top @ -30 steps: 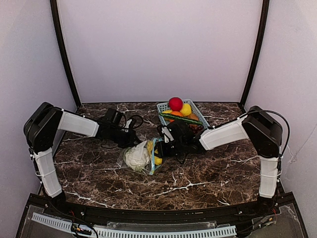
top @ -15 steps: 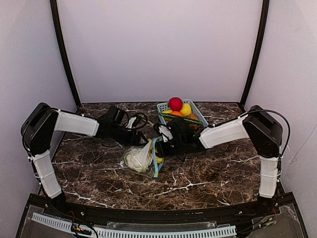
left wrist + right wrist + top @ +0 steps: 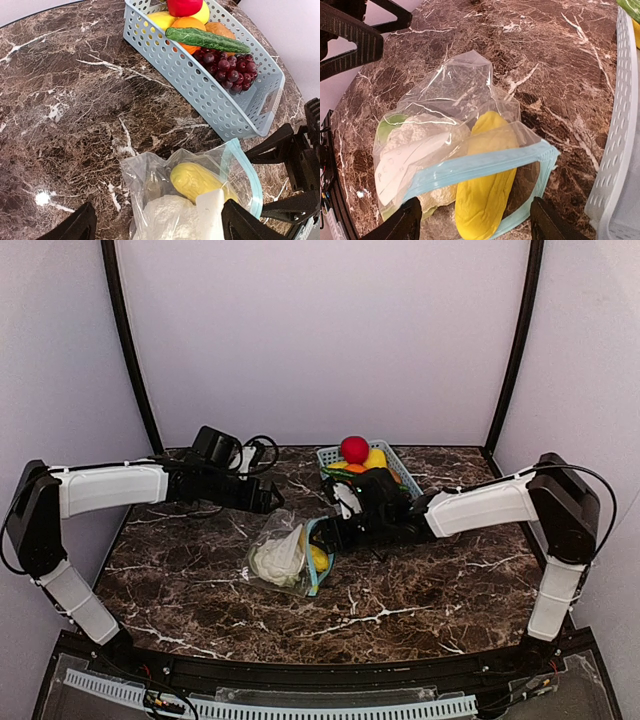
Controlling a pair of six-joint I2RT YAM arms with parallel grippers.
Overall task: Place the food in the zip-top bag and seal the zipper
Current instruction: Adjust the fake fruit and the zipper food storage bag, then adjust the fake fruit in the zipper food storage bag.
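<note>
The clear zip-top bag (image 3: 283,552) lies on the marble table with its mouth facing right. Inside it are the white cauliflower (image 3: 422,142), the small light-green piece (image 3: 387,127) and the yellow banana (image 3: 482,197), whose end pokes out of the mouth. The light-blue zipper (image 3: 485,164) gapes apart over the banana. My left gripper (image 3: 272,498) hovers open just behind the bag, its fingers wide on either side of it (image 3: 160,232). My right gripper (image 3: 336,531) is open at the bag's mouth, its fingers spread around the banana's end (image 3: 477,227) and touching nothing.
A light-blue lattice basket (image 3: 400,472) stands right behind the bag, holding a red ball fruit (image 3: 353,449), yellow and orange fruits, a green cucumber (image 3: 207,40) and dark grapes (image 3: 227,67). Pale walls close in the back and both sides.
Both grippers have opened and let go of the bag. The left arm pulled back up and to the left; the right one eased back right. The bag now rests flatter.
</note>
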